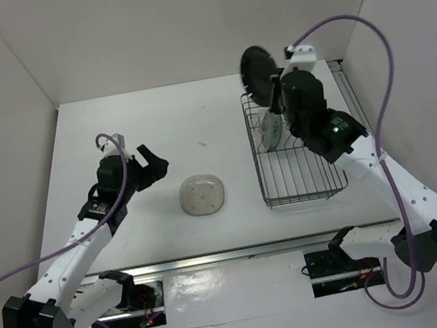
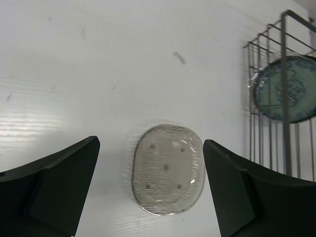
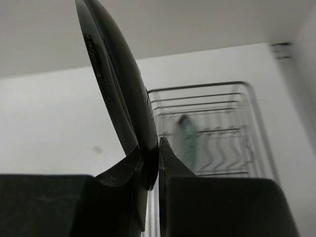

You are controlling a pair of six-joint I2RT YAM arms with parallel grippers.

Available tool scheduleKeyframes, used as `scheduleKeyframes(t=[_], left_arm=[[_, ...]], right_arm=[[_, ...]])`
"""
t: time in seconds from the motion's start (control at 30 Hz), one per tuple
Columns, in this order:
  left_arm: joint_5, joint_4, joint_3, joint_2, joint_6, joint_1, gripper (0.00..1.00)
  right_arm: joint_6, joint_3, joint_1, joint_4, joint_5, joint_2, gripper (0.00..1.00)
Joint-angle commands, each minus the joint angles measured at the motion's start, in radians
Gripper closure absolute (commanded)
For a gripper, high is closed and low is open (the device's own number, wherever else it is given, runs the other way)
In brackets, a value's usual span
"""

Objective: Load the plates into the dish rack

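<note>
Right gripper (image 3: 153, 148) jaws clamp glossy black round plate (image 3: 113, 84) on edge above dark wire dish rack (image 1: 305, 198) for slotting; left gripper (image 2: 150, 148) jaws apart over translucent dotted square plate (image 2: 167, 170).

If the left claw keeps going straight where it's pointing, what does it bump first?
Probably the whitish dotted plate, lying flat straight ahead of the open left gripper.

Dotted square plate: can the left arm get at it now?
Probably yes: the left end effector is open and aimed at the dotted square plate, lying flat on the table, nothing in between.
</note>
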Motion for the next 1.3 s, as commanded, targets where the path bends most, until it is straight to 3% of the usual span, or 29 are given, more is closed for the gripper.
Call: scheduleKeyframes(t=[0.0,0.1,0.17,0.33,0.53,1.27], left_arm=[[-0.130,-0.118,0.075,0.059,-0.035,-0.008,0.00],[-0.145,-0.119,0.075,0.088,-0.035,-0.017,0.00],[-0.158,-0.143,0.075,0.099,-0.044,-0.017,0.00],[-0.167,-0.143,0.084,0.090,-0.044,-0.017,0.00],[-0.158,-0.154,0.084,0.070,-0.044,-0.017,0.00],[-0.139,-0.145,0.075,0.061,-0.044,-0.017,0.00]], right_arm=[[0.046,0.074,-0.049,-0.171,0.386,-0.007,1.00],[0.058,0.064,-0.131,-0.195,0.413,0.007,1.00],[0.069,0.039,-0.212,-0.207,0.368,0.025,1.00],[0.069,0.002,-0.285,-0.167,0.261,0.105,1.00],[0.069,-0.062,-0.303,-0.101,0.145,0.126,1.00],[0.059,-0.131,-0.323,-0.001,0.109,0.226,1.00]])
